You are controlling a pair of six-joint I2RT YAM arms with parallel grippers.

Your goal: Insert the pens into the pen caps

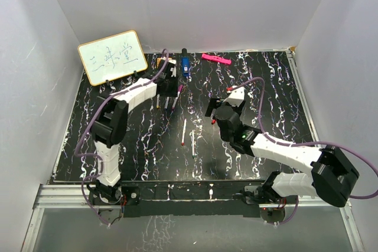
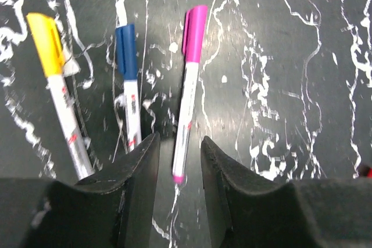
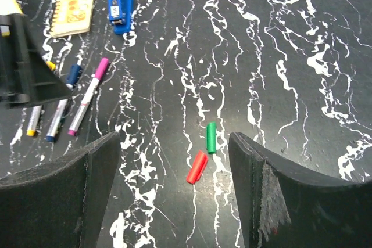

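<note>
Black fingers [image 2: 136, 172] of the left gripper [image 2: 179, 143] stand a little apart, straddling the tail end of the purple-capped pen [image 2: 189, 85]. A sliver of tabletop [image 2: 279, 85] shows on each side of the barrel, so nothing is grasped. The pen lies flat. Just beside it lies the blue-capped pen [image 2: 129, 79], and further out the yellow-capped pen [image 2: 55, 85]. All three are toward the far edge, left of centre.

The right gripper [image 3: 174, 140] is spread wide and empty, hovering over the green cap [image 3: 211, 137] and red cap [image 3: 197, 166], right of centre.

Risks, as judged:
- The left fingers sit close to the purple pen's barrel. A skewed lift could drag it or nudge it into the blue one.
- The two loose caps lie so close that I cannot tell if they touch. Wide jaws closing could catch both, or pinch one off-centre and shoot it across the smooth top.
- If a cap is taken with its mouth facing the wrong way, or is the wrong colour for its pen, insertion fails.

Views:
- Left wrist alone shows the gaps at the barrel; from above, the wrist hides them.
- Right wrist alone shows the green cap; from above, only a red speck shows beneath that gripper.
- Top view alone shows a red-tipped pen [image 1: 184, 133] and a second bare pen [image 1: 193, 143] mid-tabletop, toward the near edge. The second pen's tip is too small to name a colour.
</note>
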